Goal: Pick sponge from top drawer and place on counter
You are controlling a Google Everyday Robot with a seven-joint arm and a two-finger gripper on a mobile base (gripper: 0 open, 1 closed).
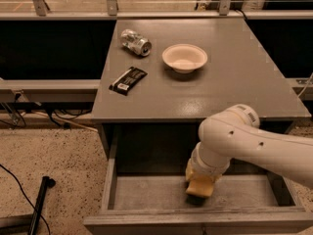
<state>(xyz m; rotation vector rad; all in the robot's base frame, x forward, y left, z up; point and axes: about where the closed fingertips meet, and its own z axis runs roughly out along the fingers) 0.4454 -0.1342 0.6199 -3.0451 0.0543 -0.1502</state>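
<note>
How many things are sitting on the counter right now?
3: crushed can back left, white bowl mid-counter, black wrapper at left. The gripper is down in the top drawer.

The drawer (146, 192) stands pulled open under the flat grey counter (234, 82). Inside, near its front, the gripper (197, 176) is down at the sponge (199, 189).
</note>
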